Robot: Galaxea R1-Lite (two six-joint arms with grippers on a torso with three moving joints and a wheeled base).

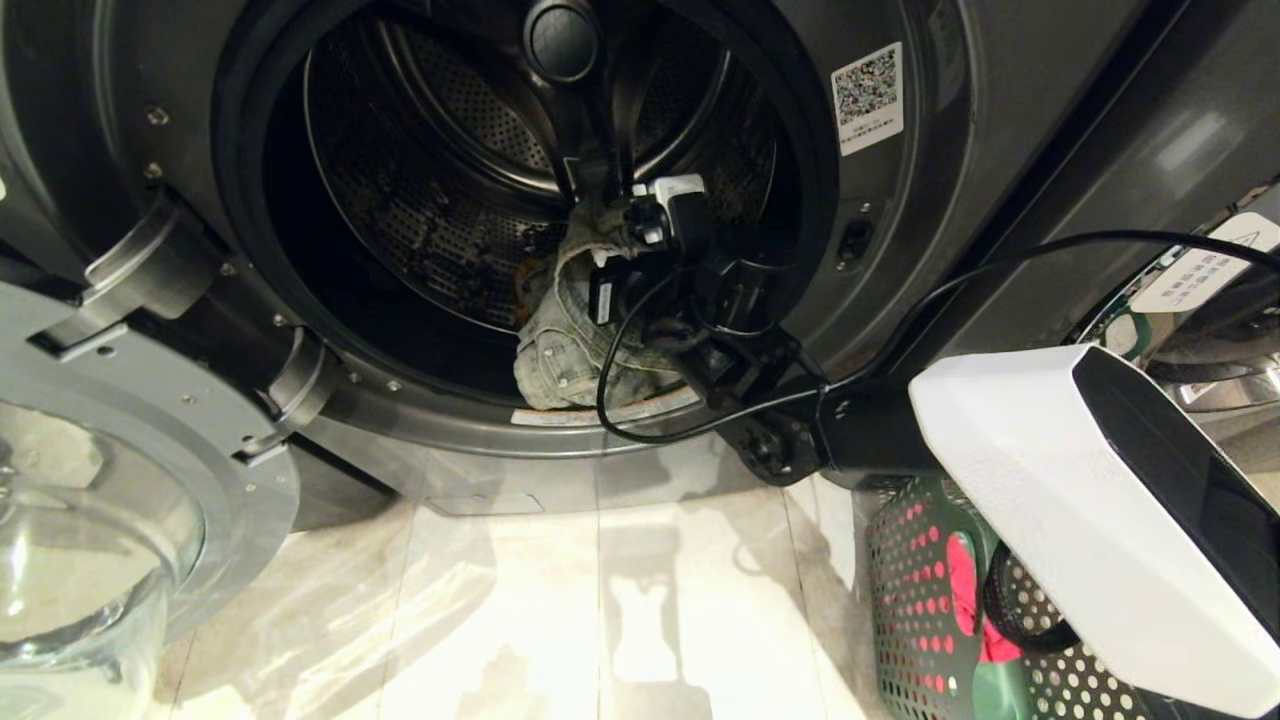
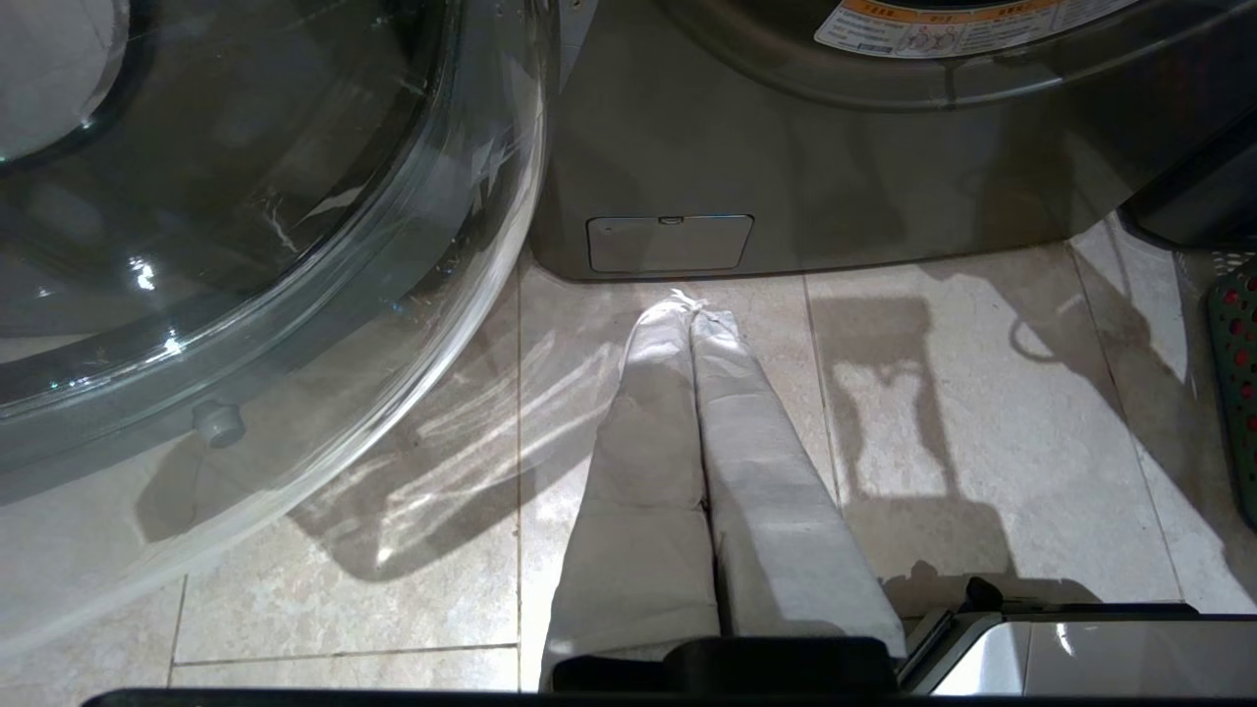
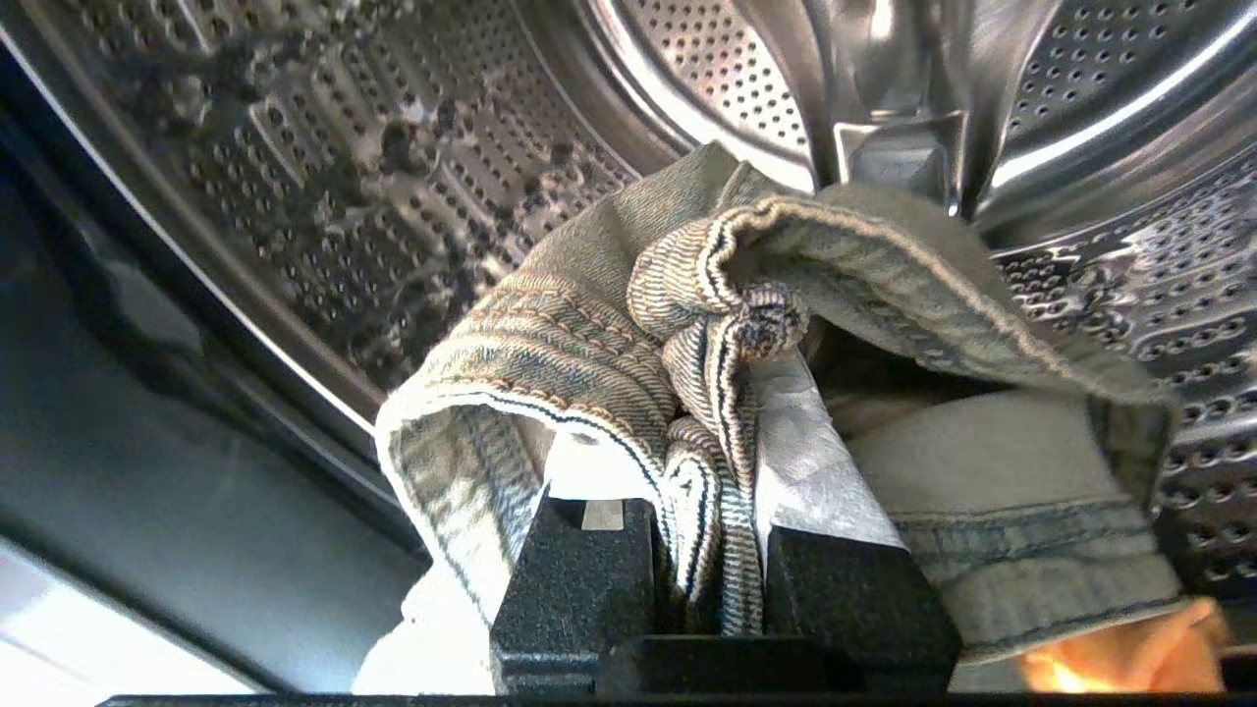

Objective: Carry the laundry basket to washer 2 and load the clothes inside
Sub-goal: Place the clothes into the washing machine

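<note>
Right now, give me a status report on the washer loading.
Right gripper shut on denim piece, inside washer drum. Left gripper shut, empty, low over floor. Pink-red garment still in laundry basket. Door open; nothing blocking.

Floor (image 1: 500, 600) is pale beige stone-look tile with thin grout lines, pretty glossy. Bright light from behind throws hard shadows and streaky glare patches across it.
</note>
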